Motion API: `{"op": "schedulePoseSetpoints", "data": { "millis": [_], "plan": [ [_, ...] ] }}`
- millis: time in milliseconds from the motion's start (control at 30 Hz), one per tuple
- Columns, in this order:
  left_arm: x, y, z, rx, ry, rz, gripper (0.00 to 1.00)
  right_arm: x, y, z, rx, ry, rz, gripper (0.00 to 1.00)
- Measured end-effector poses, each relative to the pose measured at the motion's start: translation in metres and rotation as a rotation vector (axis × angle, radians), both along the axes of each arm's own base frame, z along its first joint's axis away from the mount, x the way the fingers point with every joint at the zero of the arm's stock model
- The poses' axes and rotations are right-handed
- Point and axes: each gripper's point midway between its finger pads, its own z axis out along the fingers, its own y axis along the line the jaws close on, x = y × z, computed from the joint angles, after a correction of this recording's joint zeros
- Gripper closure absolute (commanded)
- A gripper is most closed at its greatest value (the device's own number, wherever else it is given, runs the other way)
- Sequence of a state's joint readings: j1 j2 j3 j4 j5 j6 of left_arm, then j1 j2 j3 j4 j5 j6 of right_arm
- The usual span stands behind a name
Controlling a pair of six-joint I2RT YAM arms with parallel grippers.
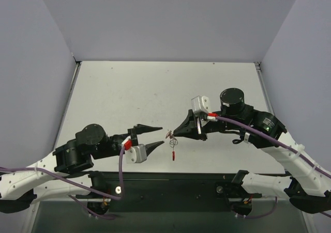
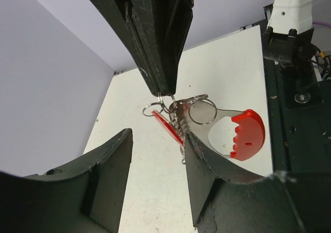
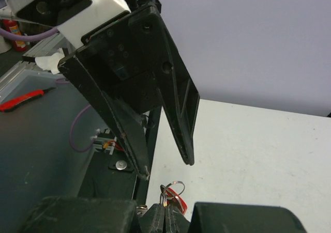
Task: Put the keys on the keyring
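Note:
My right gripper (image 1: 176,135) is shut on a small silver ring of the keyring (image 1: 172,145). In the left wrist view its shut fingers (image 2: 160,47) come down from the top onto the rings, and the keyring's red arc (image 2: 249,135) and silver band spread to the lower right. Tiny silver keys (image 2: 182,125) and a thin red tag (image 2: 167,125) bunch under the rings. My left gripper (image 1: 162,135) is open with its jaws just short of the bunch, and its right finger (image 2: 207,160) covers part of the band. In the right wrist view a ring (image 3: 174,186) and a red piece show above my right gripper (image 3: 166,218).
The white table (image 1: 155,88) lies between grey walls. A black base plate (image 1: 170,184) runs along the near edge, also seen in the left wrist view (image 2: 295,114). Purple cables (image 1: 120,171) trail from both arms.

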State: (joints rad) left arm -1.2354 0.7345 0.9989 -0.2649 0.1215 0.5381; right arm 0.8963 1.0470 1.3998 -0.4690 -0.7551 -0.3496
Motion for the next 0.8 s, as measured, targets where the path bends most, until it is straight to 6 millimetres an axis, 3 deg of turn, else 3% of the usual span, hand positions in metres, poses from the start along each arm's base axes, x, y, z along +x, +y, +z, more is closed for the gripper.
{"op": "schedulePoseSetpoints", "data": {
  "millis": [333,800],
  "plan": [
    [-0.005,0.008,0.005,0.076,-0.034,-0.027,0.57,-0.013,-0.003,-0.007,-0.049,0.026,0.077,1.00],
    [-0.006,-0.012,-0.017,0.203,-0.021,-0.085,0.59,-0.017,-0.004,-0.017,-0.086,0.052,0.102,1.00]
  ]
}}
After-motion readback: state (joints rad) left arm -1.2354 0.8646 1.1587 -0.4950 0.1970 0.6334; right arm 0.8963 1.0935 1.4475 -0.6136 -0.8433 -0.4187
